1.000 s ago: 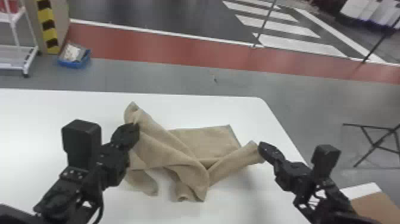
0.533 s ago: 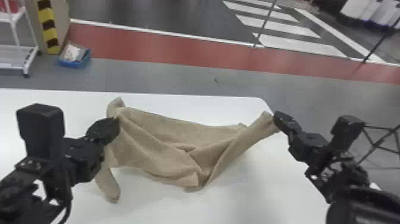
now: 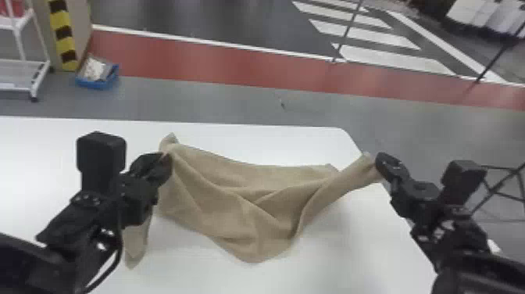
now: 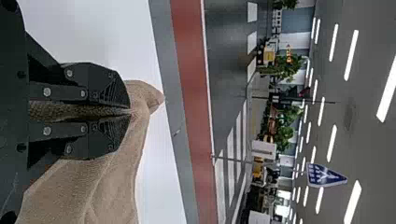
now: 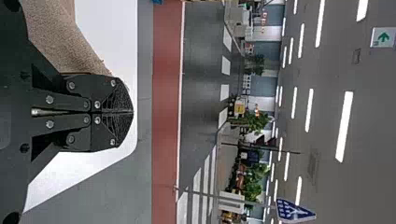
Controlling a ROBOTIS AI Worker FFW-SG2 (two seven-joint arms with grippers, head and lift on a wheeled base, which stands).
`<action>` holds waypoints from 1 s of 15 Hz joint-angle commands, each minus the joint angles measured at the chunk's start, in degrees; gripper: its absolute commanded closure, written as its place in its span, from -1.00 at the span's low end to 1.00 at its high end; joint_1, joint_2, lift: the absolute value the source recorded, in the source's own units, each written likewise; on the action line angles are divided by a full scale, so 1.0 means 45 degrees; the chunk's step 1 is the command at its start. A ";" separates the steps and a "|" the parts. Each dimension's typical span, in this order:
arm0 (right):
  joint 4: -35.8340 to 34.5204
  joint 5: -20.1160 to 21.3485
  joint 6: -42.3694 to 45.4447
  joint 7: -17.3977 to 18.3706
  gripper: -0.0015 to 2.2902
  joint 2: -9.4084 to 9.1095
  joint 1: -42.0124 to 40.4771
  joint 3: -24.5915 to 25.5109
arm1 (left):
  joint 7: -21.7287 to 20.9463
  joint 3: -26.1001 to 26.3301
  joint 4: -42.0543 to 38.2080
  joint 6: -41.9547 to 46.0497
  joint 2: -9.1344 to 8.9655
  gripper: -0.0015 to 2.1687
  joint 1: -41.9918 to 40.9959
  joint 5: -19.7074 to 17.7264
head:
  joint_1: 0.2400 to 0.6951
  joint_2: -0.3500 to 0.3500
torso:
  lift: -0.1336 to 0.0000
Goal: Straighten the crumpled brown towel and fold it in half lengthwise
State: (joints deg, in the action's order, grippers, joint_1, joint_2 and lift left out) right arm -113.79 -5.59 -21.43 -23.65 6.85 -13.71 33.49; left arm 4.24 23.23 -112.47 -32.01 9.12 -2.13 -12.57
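L gripper (image 3: 166, 157) is at the towel's L end, fingers clamped on the cloth, w/ a small corner poking out past the tips. R gripper (image 3: 378, 161) is at the towel's R end, fingers pressed tog. on the bunched cloth. Brown towel (image 3: 250, 219) spans btwn the 2 grippers: both ends up, R end narrowed to a twisted strip, middle sagging toward the robot w/ diag. creases, 1 loose flap hanging near its L end. White table (image 3: 273, 144) is under the towel & extends past it on the L; table's R edge is near the towel's R end. Well beyond the towel, on the floor: red strip (image 3: 218, 64), striped crosswalk (image 3: 394, 58) far R, blue bin (image 3: 95, 83) far L.
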 commanded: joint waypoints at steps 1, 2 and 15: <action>0.0110 -0.0106 0.0551 0.0001 0.60 -0.0097 -0.0430 0.0097 | 0.0971 0.1049 0.2298 0.3216 -0.0407 -0.96 0.0844 0.0117 | 1.00 -1.00 | -0.85; 0.0110 -0.0184 0.0668 -0.0019 0.60 -0.0117 -0.0606 0.0175 | 0.2221 0.1635 0.3138 0.4778 -0.0426 -0.97 0.1254 0.0176 | 1.00 -1.00 | -0.85; 0.1731 -0.0926 0.3911 -0.0272 0.60 -0.0234 -0.1680 0.0117 | 0.1694 -0.0533 -0.0729 0.4153 0.1644 -0.91 -0.3785 0.1133 | 1.00 -1.00 | -0.85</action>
State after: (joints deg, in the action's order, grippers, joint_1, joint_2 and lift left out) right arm -106.02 -9.65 -4.34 -24.87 5.85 -20.73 34.24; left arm 11.99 21.78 -115.63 -13.60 15.51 -17.22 -7.56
